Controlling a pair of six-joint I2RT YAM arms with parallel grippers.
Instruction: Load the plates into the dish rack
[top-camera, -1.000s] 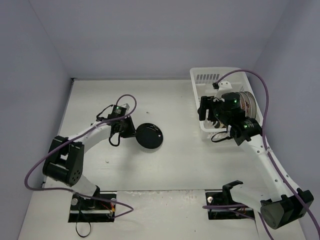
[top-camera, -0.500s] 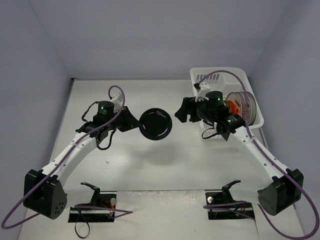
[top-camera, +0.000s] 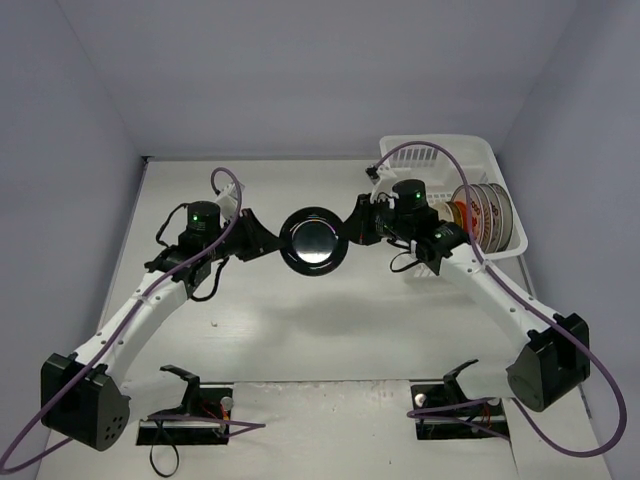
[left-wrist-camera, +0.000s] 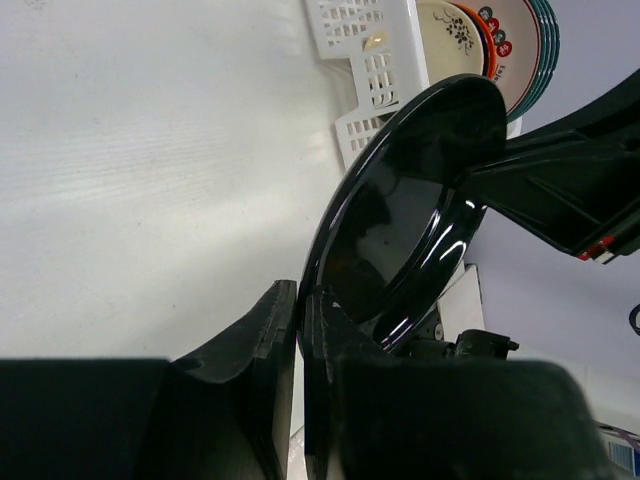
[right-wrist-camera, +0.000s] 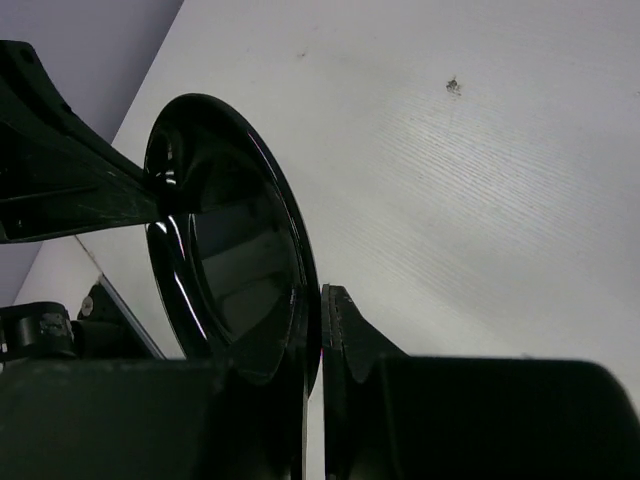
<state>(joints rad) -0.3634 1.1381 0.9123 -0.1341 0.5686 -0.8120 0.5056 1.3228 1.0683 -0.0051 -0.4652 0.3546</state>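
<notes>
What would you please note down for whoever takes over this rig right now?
The left gripper is shut on the left rim of the dark plate; the right gripper is shut on its right rim. The plate hangs in the air between them, left of the dish rack. Done: the other plates stand on edge in the rack. Left: open the left gripper, then carry the dark plate to the rack and slot it in.
</notes>
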